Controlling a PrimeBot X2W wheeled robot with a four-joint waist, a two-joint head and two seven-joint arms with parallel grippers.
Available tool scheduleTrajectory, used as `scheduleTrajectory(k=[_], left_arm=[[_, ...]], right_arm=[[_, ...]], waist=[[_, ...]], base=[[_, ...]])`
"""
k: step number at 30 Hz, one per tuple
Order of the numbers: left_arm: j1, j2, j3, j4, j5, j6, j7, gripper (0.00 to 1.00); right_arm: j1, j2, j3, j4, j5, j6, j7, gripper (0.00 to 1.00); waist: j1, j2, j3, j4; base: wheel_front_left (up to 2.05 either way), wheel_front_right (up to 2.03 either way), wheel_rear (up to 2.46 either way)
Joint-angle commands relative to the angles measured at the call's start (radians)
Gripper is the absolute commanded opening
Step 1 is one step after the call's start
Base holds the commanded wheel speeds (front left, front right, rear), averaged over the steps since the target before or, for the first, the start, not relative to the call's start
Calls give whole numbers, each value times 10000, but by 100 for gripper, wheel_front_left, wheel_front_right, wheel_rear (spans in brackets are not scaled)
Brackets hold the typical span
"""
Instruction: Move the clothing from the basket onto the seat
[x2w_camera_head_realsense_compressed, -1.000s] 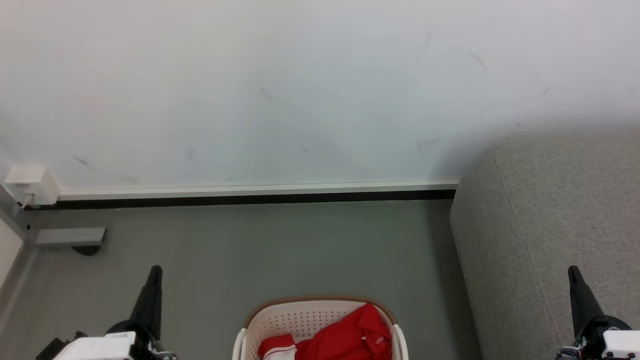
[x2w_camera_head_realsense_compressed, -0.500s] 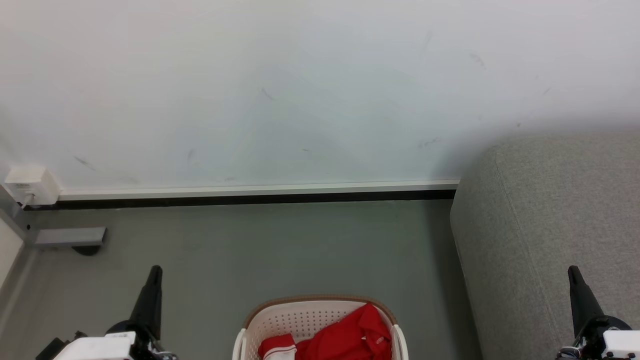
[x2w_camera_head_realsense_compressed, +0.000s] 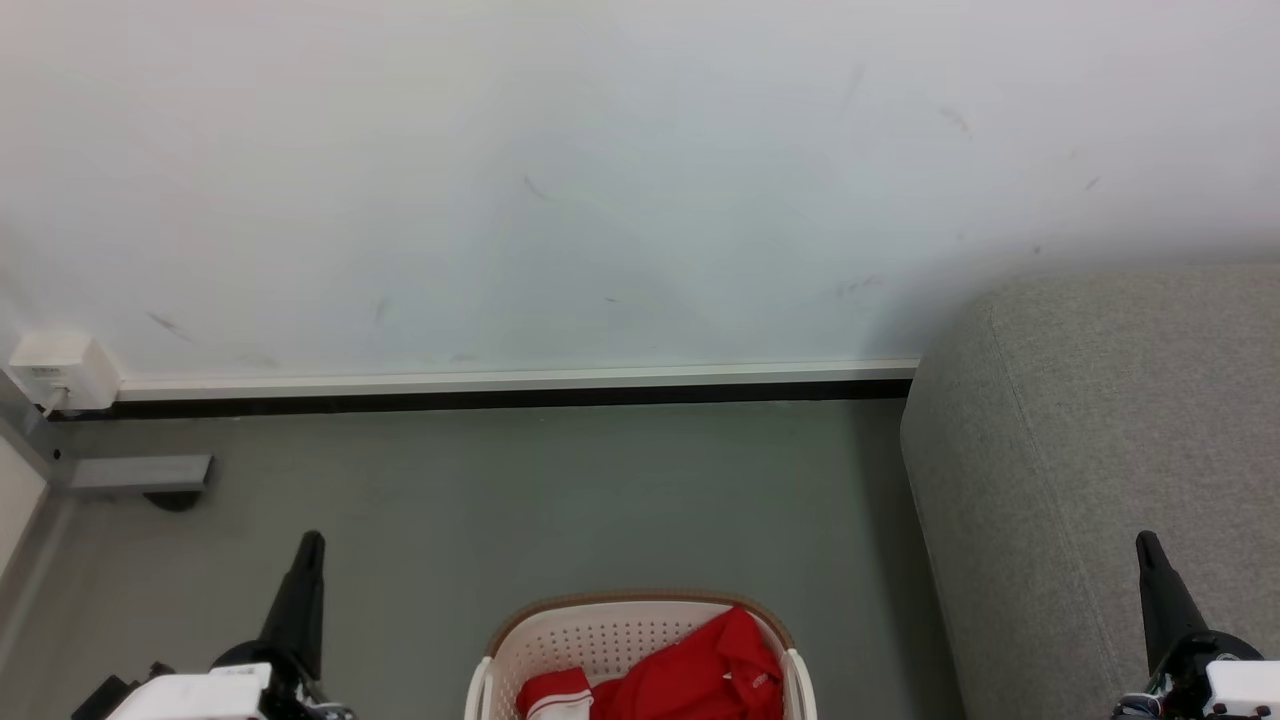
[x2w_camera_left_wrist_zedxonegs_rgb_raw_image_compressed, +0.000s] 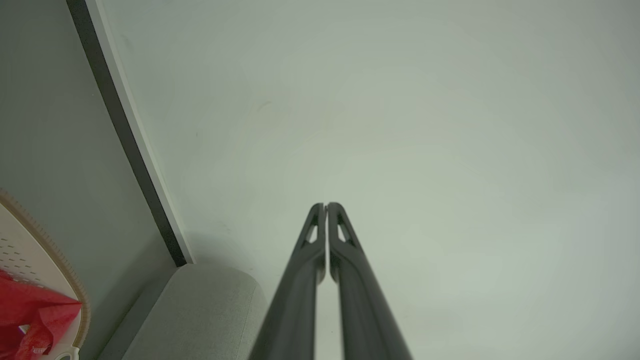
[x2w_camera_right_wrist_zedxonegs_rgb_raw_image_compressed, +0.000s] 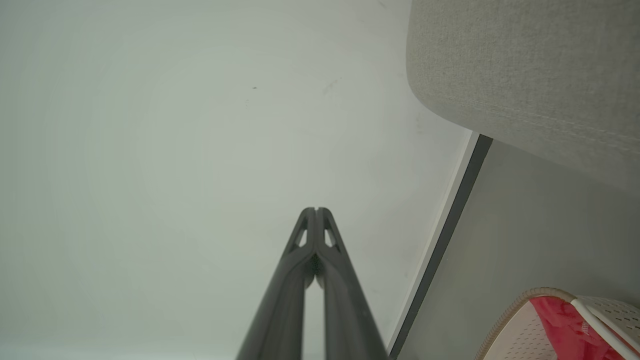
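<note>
Grey floor meets a scuffed white wall; the red clothing lies in the basket near the grey seat. Both the left pincer and right pincer are pressed together, empty.

fingers: long, dark grey, tapered, slotted near tips | wrists: white blocky housings

Clothing in basket; seat right of basket.

The basket is perforated plastic with a woven-look rim; the clothing inside it, smooth red cloth; the seat beside it, coarse matt fabric; the floor, apparently matt.
</note>
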Motion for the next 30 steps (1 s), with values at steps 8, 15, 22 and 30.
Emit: scheduleTrajectory(k=[8,15,22,30], left_arm=[[-79,63,9,-39,-148,-20,27,0],[-79,64,9,-39,-148,-18,27,0],[-79,64,9,-39,-148,-18,27,0],[-79,64,9,-39,-148,-18,27,0]], right_arm=[[-140,1,-38,-54,14,-22,13,0],[-141,1,-38,-54,14,-22,13,0],[-141,1,-38,-54,14,-22,13,0],[-141,1,-38,-54,14,-22,13,0]], waist=[[0,0,0,0],[0,0,0,0],[0,0,0,0],[0,0,0,0]], base=[[0,0,0],[0,0,0],[0,0,0],[0,0,0]])
